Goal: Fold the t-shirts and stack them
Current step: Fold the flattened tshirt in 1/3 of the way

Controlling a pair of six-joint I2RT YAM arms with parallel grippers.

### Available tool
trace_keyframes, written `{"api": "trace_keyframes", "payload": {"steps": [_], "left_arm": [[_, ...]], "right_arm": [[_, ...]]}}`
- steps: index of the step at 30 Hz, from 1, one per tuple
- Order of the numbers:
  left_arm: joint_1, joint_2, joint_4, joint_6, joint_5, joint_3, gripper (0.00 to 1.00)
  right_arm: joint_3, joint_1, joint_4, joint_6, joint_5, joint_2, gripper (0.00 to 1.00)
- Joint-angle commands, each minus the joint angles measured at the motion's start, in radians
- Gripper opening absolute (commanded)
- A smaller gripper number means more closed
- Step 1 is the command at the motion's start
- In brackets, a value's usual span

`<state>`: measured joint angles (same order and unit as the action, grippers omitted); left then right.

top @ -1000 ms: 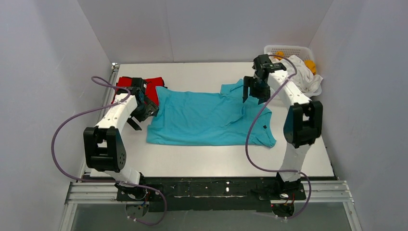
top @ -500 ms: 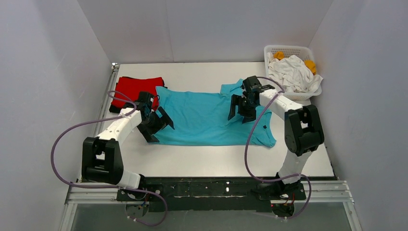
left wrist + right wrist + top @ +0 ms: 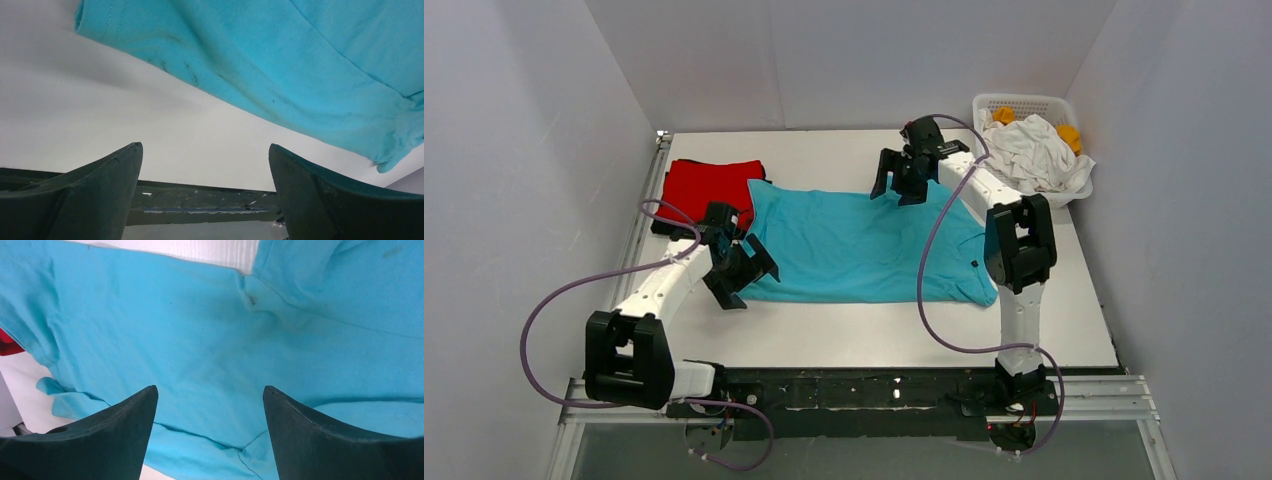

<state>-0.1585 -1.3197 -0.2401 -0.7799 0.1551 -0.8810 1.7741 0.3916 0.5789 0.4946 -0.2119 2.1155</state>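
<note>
Got a turquoise t-shirt [image 3: 854,245] spread flat mid-counter [image 3: 824,335], with a folded red t-shirt [image 3: 709,185] just beside its far-left corner. Left hand [image 3: 742,275] wide open at the near-left corner, gripping nothing. Right hand [image 3: 898,190] open too, over the far edge.

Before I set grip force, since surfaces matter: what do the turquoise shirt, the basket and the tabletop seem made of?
Turquoise shirt: soft matte knit cloth, likely cotton; stitched hems and creases show. Basket: white plastic, judging by its moulded lattice wall. Tabletop: smooth white board, faintly matte; laminate or paint, unclear.
</note>
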Motion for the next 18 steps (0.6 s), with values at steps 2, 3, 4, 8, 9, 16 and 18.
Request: {"api": "trace_keyframes", "payload": {"steps": [2,3,4,8,9,16,18], "left_arm": [[0.002,-0.009,-0.098,0.021,0.0,-0.059,0.98],[0.002,-0.027,-0.079,0.02,0.019,-0.067,0.98],[0.002,-0.049,-0.056,0.018,0.039,-0.079,0.98],[-0.024,-0.191,0.029,0.025,0.099,-0.154,0.98],[-0.034,-0.233,0.043,0.038,0.097,-0.178,0.98],[-0.05,-0.463,0.109,0.072,0.117,-0.241,0.98],[-0.05,-0.487,0.138,0.065,0.111,-0.215,0.98]], "right_arm": [[-0.098,0.009,0.056,-0.004,0.112,-0.141,0.85],[-0.145,0.009,0.062,-0.003,0.146,-0.183,0.86],[-0.203,0.009,0.064,0.004,0.173,-0.231,0.86],[-0.46,0.009,-0.004,0.044,0.2,-0.421,0.87],[-0.513,0.009,-0.023,0.057,0.197,-0.458,0.87],[-0.713,0.006,-0.153,0.087,0.15,-0.492,0.87],[-0.728,0.002,-0.193,0.087,0.131,-0.46,0.87]]}}
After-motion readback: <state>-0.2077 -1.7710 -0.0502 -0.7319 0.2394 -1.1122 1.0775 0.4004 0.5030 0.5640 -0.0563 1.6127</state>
